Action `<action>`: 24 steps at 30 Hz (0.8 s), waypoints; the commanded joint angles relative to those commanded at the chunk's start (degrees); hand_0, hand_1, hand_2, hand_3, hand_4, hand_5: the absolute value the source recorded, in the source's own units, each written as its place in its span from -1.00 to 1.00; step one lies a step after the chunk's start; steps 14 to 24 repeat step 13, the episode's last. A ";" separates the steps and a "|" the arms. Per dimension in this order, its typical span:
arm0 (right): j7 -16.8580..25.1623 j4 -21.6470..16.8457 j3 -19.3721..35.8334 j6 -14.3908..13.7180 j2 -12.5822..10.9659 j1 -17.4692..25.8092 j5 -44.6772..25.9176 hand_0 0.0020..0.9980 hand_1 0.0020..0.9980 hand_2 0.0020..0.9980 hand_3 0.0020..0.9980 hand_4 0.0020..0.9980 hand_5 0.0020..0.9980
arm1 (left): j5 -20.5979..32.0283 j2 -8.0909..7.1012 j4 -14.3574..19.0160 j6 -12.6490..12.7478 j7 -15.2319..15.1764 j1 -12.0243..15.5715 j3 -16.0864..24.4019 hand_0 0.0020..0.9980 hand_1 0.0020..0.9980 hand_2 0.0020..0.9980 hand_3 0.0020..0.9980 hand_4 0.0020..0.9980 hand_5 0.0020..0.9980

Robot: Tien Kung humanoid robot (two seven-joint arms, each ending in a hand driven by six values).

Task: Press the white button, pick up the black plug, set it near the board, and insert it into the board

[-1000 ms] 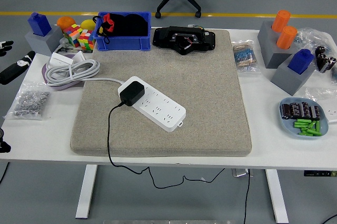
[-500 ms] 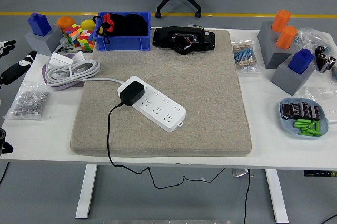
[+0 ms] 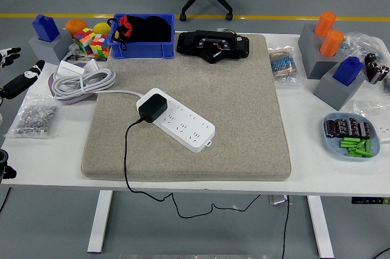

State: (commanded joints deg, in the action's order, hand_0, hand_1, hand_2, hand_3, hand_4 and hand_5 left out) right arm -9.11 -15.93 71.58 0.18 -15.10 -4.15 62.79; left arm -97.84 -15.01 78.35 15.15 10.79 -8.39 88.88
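White power strip lies diagonally on the mat, upper-left to lower-right, black plug seated at its upper-left end. Left hand at the desk edge, fingers spread, empty.

We see a white table carrying a beige mat at its middle. Left of the mat lie a bag of metal bits and a coiled grey cable; right of it, grey blocks and a blue dish.
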 joint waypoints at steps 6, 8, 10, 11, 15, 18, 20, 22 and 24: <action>0.03 0.10 0.24 -0.06 -0.09 -0.05 0.03 0.27 0.27 0.24 0.20 0.36 -0.11 | 0.08 -0.03 -0.06 -0.01 -0.03 0.10 -0.38 0.86 0.71 0.62 0.57 0.67 -0.08; 0.02 0.11 0.18 -0.04 -0.06 -0.04 0.03 0.27 0.27 0.24 0.20 0.36 -0.11 | 0.13 -0.06 -0.06 -0.02 -0.06 0.08 -0.39 0.86 0.71 0.62 0.57 0.67 -0.08; 0.02 0.12 0.14 -0.03 -0.03 -0.06 0.01 0.27 0.27 0.24 0.20 0.36 -0.11 | 0.16 -0.05 -0.06 -0.03 -0.09 0.07 -0.38 0.86 0.71 0.62 0.57 0.67 -0.08; 0.02 0.10 0.10 -0.03 -0.01 -0.07 0.00 0.27 0.27 0.24 0.20 0.36 -0.11 | 0.20 -0.05 -0.09 -0.01 -0.14 0.06 -0.41 0.86 0.71 0.62 0.57 0.67 -0.08; 0.02 0.07 0.01 -0.01 0.05 -0.08 -0.02 0.27 0.27 0.24 0.20 0.36 -0.11 | 0.28 -0.07 -0.13 -0.02 -0.21 0.07 -0.51 0.86 0.71 0.62 0.57 0.67 -0.08; 0.02 0.07 0.01 -0.01 0.05 -0.08 -0.02 0.27 0.27 0.24 0.20 0.36 -0.11 | 0.28 -0.07 -0.13 -0.02 -0.21 0.07 -0.51 0.86 0.71 0.62 0.57 0.67 -0.08; 0.02 0.07 0.01 -0.01 0.05 -0.08 -0.02 0.27 0.27 0.24 0.20 0.36 -0.11 | 0.28 -0.07 -0.13 -0.02 -0.21 0.07 -0.51 0.86 0.71 0.62 0.57 0.67 -0.08; 0.02 0.07 0.01 -0.01 0.05 -0.08 -0.02 0.27 0.27 0.24 0.20 0.36 -0.11 | 0.28 -0.07 -0.13 -0.02 -0.21 0.07 -0.51 0.86 0.71 0.62 0.57 0.67 -0.08; 0.02 0.07 0.01 -0.01 0.05 -0.08 -0.02 0.27 0.27 0.24 0.20 0.36 -0.11 | 0.28 -0.07 -0.13 -0.02 -0.21 0.07 -0.51 0.86 0.71 0.62 0.57 0.67 -0.08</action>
